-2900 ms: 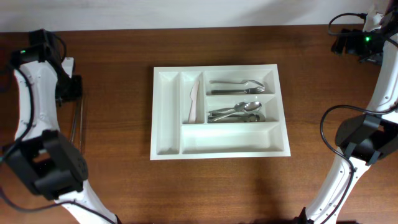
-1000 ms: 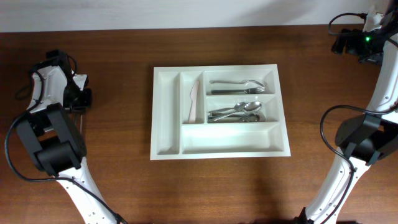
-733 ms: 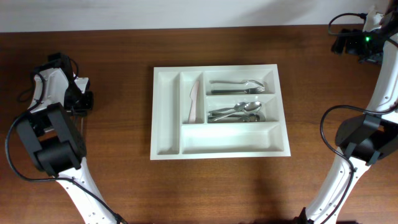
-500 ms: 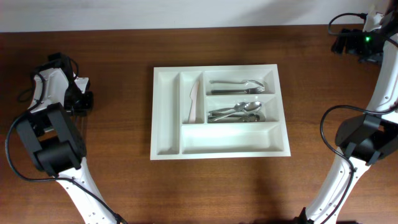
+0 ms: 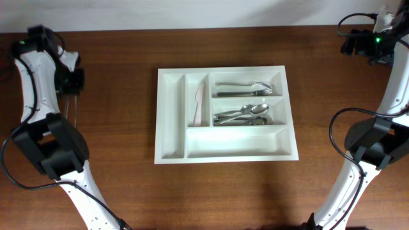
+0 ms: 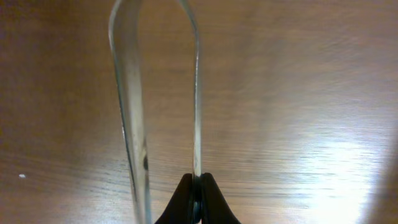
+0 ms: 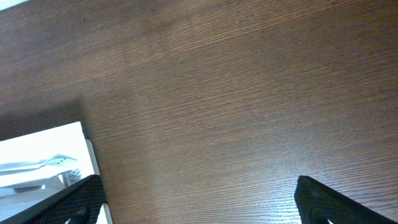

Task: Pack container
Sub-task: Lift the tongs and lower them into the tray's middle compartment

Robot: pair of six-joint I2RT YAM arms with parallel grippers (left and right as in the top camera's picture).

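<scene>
The container (image 5: 171,121), a white cutlery tray, lies mid-table; its corner (image 7: 43,144) also shows in the right wrist view. It holds a white knife (image 5: 200,102), forks (image 5: 243,87) and spoons (image 5: 243,117). At the far left, my left gripper (image 5: 69,86) is shut on one arm of thin U-shaped metal tongs (image 5: 70,105). The left wrist view shows the black fingertips (image 6: 184,202) of the left gripper (image 6: 196,186) pinching the right-hand arm of the tongs (image 6: 196,93) above the wood. My right gripper (image 7: 202,199) is open over bare table at the far right.
The container's leftmost long compartment (image 5: 170,96) and its wide near compartment (image 5: 236,142) hold nothing. The right arm's base (image 5: 370,144) stands at the near edge, right of the middle, and the left arm's base (image 5: 54,153) at the near edge, left of the middle. Brown wooden table (image 5: 121,179) surrounds the container.
My left gripper has moved away from the near side toward the table's far edge, with the tongs pinched in it. The right arm and the container's contents have not moved.
</scene>
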